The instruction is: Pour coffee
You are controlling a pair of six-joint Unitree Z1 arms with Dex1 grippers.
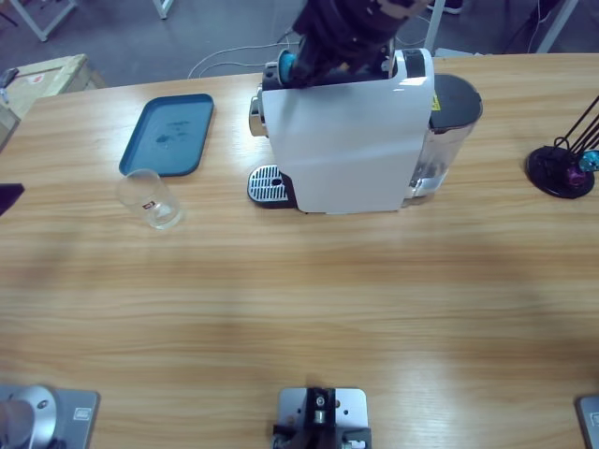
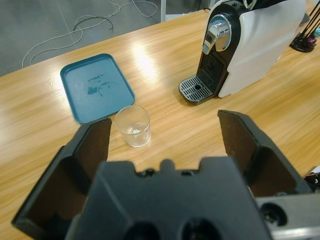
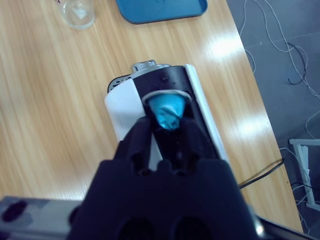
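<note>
Right now the right gripper (image 3: 169,131) pinches a blue coffee capsule (image 3: 167,111) at the slot atop the white capsule coffee machine (image 1: 351,131); it should be seated squarely before release. The left gripper (image 2: 170,132) hangs wide open, empty, held back from the glass cup (image 2: 133,126) beside the blue tray (image 2: 95,87).

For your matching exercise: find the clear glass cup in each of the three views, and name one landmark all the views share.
High view: the glass cup stands left of centre, just below the blue tray.
Left wrist view: cup near centre, beside the tray's near corner.
Right wrist view: cup at the top edge, left of the tray.
Shared landmark: the white coffee machine.
</note>
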